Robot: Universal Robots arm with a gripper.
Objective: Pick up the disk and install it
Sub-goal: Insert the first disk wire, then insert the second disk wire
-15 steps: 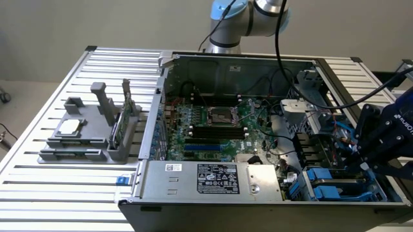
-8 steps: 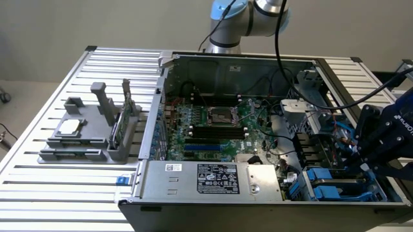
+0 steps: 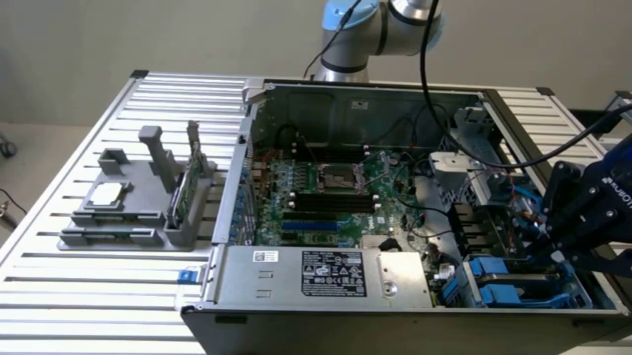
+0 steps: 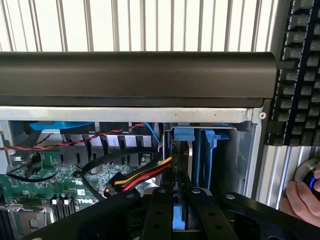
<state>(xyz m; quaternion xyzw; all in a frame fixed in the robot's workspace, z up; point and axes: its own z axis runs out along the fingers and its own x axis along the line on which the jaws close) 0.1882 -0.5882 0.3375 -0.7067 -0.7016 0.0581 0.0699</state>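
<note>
**A:** Where's the hand right now?

**B:** I've got the gripper [image 3: 556, 250] down inside the open computer case [image 3: 345, 103], at the corner on the exterior view's right, nearest that camera. That's over the drive bay [image 4: 244, 150].

**A:** And its fingers?

**B:** On my wrist view, the fingers [image 4: 161, 210] stand only a narrow way apart. The disk [image 4: 182, 136] stands on edge in the gap between them, so I read it as clamped on the disk.

**A:** So where does the disk sit?

**B:** It's upright in the bay, with its blue carrier frame facing my wrist camera and a sliver of silver metal along one side. A second blue carrier [image 4: 210, 150] stands just beside it, between it and the bay wall.

**A:** Anything crowding it?

**B:** A yellow, red and black cable bundle [image 4: 145, 177] comes in close to the disk on the motherboard [image 4: 75, 180] side. A black cable loops near it.

**A:** And outside the case?

**B:** A keyboard [image 4: 300, 75] lies on the slatted table [image 3: 89, 296], and a person's hand [image 4: 300, 202] rests near it, beside the case.
</note>
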